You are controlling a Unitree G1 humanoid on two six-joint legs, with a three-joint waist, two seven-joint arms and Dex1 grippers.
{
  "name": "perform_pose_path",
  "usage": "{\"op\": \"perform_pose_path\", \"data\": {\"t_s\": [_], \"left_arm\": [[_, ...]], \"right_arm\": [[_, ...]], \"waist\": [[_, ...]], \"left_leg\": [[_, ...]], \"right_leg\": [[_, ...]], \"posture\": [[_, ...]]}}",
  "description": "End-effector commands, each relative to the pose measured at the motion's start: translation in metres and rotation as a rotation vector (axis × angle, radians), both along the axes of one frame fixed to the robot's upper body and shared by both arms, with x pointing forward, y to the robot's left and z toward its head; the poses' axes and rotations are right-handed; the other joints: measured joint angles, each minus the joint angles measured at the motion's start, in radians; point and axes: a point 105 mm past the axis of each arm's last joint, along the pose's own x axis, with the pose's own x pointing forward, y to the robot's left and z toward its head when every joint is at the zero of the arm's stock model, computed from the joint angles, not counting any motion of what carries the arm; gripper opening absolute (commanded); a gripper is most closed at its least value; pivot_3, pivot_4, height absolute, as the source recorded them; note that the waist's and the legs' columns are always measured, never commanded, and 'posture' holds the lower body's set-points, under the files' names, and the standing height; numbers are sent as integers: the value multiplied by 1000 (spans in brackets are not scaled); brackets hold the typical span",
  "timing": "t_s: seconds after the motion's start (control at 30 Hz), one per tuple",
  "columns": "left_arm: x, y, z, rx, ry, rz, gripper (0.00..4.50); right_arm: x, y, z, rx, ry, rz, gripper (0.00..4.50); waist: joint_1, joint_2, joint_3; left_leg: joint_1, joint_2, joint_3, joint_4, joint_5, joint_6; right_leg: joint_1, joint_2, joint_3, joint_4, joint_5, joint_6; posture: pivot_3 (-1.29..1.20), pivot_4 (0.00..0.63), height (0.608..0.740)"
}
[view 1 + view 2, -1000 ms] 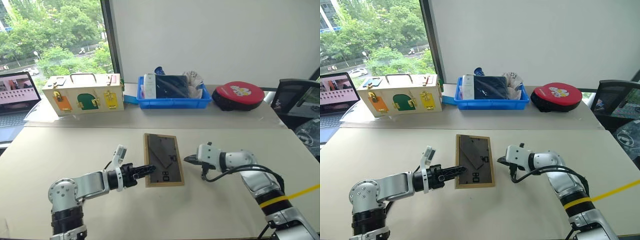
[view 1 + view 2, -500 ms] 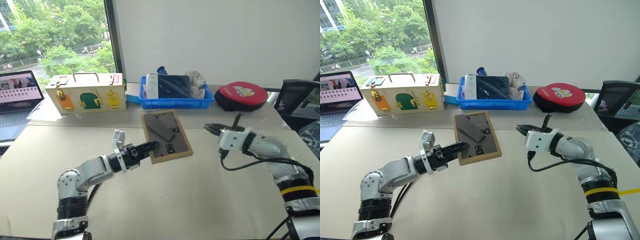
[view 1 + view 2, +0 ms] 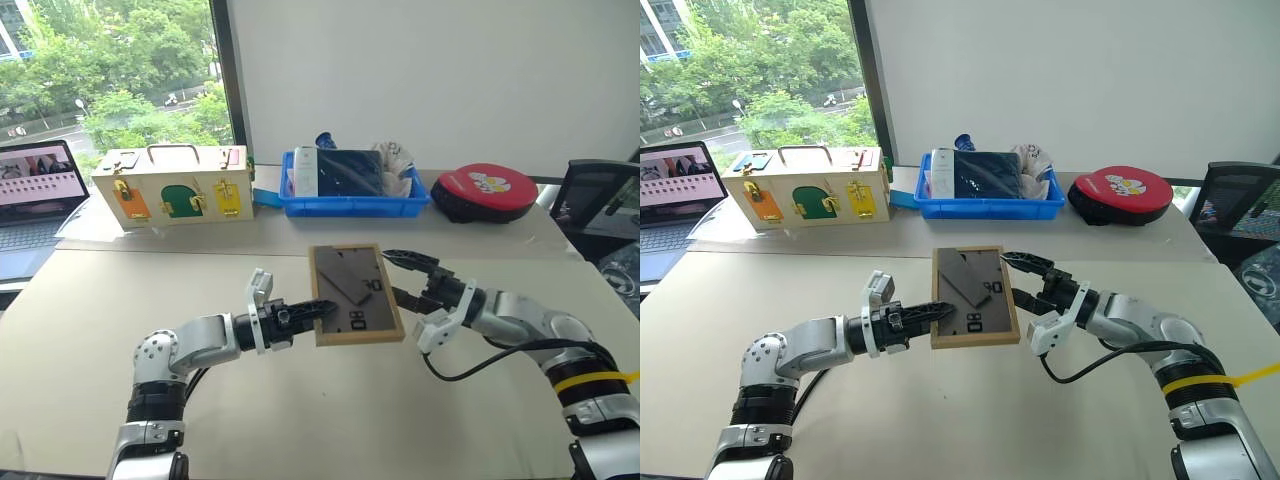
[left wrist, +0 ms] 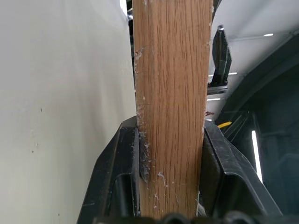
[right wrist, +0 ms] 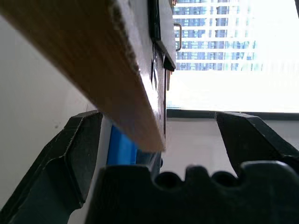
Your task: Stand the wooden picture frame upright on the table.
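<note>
Your left gripper (image 3: 318, 312) is clamped on the wooden picture frame (image 3: 356, 294), lifted off the table (image 3: 90, 330); your right gripper (image 3: 412, 281), jaws spread, straddles its opposite edge. Next, probably close there, then tip it upright.

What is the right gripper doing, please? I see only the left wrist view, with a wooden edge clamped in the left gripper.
Observer: The right gripper is open, its fingers either side of the picture frame's opposite edge, not closed on it.
Operator: Which face of the frame shows from above?
Observer: Its dark grey back faces the head camera.
Operator: Is it resting on the table?
Observer: It looks lifted clear of the table, held by the left gripper alone.
</note>
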Motion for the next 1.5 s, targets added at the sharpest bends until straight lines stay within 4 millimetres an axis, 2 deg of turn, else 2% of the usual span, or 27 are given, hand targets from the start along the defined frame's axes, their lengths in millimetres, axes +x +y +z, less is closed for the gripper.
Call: {"op": "perform_pose_path", "data": {"t_s": [0.03, 0.1, 0.17, 0.23, 0.27, 0.33, 0.4, 0.43, 0.47, 0.5, 0.6, 0.7, 0.73, 0.87, 1.03, 1.2, 1.33, 1.4, 1.47, 1.5], "left_arm": [[7, 10, 18, -27, -49, 22, 1127], [8, 16, 20, -12, -59, 27, 1127], [10, 18, 22, -12, -62, 27, 1127], [9, 17, 23, -9, -66, 16, 1127], [9, 16, 23, -7, -68, 7, 1127], [6, 12, 22, 4, -69, -14, 1127], [5, 9, 20, 14, -66, -31, 1127], [5, 8, 19, 17, -64, -37, 1127], [4, 7, 19, 19, -63, -43, 1127], [5, 6, 19, 21, -63, -47, 1127], [4, 3, 19, 29, -65, -64, 1127], [4, 2, 20, 32, -68, -71, 1127], [5, 2, 20, 33, -68, -72, 1127], [3, 1, 21, 34, -75, -78, 1127], [1, -3, 20, 36, -80, -83, 1127], [1, -7, 25, 25, -103, -83, 1127], [4, -5, 26, 31, -102, -69, 1127], [4, -5, 26, 33, -106, -71, 1127], [4, -4, 27, 34, -107, -68, 1127], [5, -4, 27, 35, -106, -62, 1127]], "right_arm": [[22, -34, 0, -14, 33, -153, 4450], [37, -62, -4, -23, 95, -277, 4450], [47, -82, 8, 9, 119, -347, 4450], [52, -91, 24, 46, 138, -373, 4450], [54, -90, 35, 81, 143, -361, 4211], [63, -82, 61, 244, 288, -338, 3712], [71, -67, 82, 474, 621, -254, 2999], [70, -60, 86, 527, 756, -196, 2808], [66, -52, 87, 558, 920, -152, 2324], [62, -47, 87, 566, 1026, -125, 2051], [49, -30, 92, 673, 1349, -39, 1023], [37, -18, 93, 728, 1573, 13, 1023], [28, -13, 88, 685, 1635, 25, 1226], [3, 6, 78, 632, 1903, 77, 2437], [-2, 21, 54, 595, 1986, 12, 4177], [3, 27, 30, 563, 1992, -70, 4177], [-1, 43, 25, 520, 2020, -31, 4177], [-11, 53, 32, 474, 2035, 73, 4177], [-32, 59, 42, 367, 2036, 217, 4177], [-47, 57, 44, 260, 1978, 285, 4177]], "waist": [[1, 0, 0], [1, 0, 0], [3, 0, 0], [0, 0, 0], [-4, 0, 0], [-14, 0, 1], [-31, -1, 1], [-38, -1, 1], [-38, 0, 1], [-32, 0, 2], [-14, 2, 3], [3, 3, 3], [6, 3, 3], [6, 3, 3], [4, 3, 3], [4, 3, 3], [1, 3, 3], [1, 3, 3], [3, 3, 3], [4, 3, 3]], "left_leg": [[0, 0, 0, 0, 0, 0], [0, 0, 0, 1, 0, 0], [0, -2, 0, 1, 0, 1], [0, -4, 0, 0, 0, 1], [0, -4, 0, 0, 0, 1], [0, -4, 0, -1, 0, 1], [0, -4, -1, -1, 0, 0], [1, -4, -2, -1, 1, -1], [2, -4, -5, 0, 5, -6], [2, -4, -5, 0, 5, -7], [0, -4, -14, 0, 3, -4], [-5, -4, -16, 0, 3, -2], [-5, -4, -16, 0, 3, -2], [-9, -4, -17, -1, 2, -2], [-9, -4, -18, 0, 2, -2], [-11, -5, -18, 1, 2, -2], [-12, -5, -19, 0, 2, -2], [-12, -5, -19, 0, 2, -2], [-12, -5, -19, 0, 2, -2], [-13, -5, -19, 0, 2, -2]], "right_leg": [[0, 0, 0, 0, 0, 0], [1, 0, 0, 0, 0, 0], [1, -2, 0, 0, 0, 0], [1, -3, 0, 0, 0, 1], [1, -3, 0, 0, 0, 1], [1, -3, 0, 0, 0, 1], [2, -3, 0, 0, 0, 1], [4, -3, -1, 0, 0, 1], [6, -3, -3, 0, 0, 1], [7, -3, -4, 0, 0, 1], [8, -3, -14, 0, -1, 0], [3, -3, -17, 1, -2, -2], [3, -3, -17, 1, -2, -2], [1, -3, -18, 0, -2, -1], [0, -3, -18, 0, -2, -1], [-1, -3, -18, 0, -2, -1], [-2, -3, -19, 0, -2, -1], [-2, -3, -19, 0, -2, -1], [-2, -3, -19, 0, -2, -1], [-2, -3, -19, 0, -2, -1]], "posture": [[0, 150, 726], [0, 150, 726], [0, 150, 726], [0, 150, 726], [0, 150, 726], [0, 150, 726], [0, 150, 726], [0, 150, 726], [0, 150, 726], [0, 150, 726], [0, 150, 726], [0, 150, 726], [0, 150, 726], [0, 150, 726], [0, 150, 726], [0, 150, 726], [0, 150, 726], [0, 150, 726], [0, 150, 726], [0, 150, 726]]}}
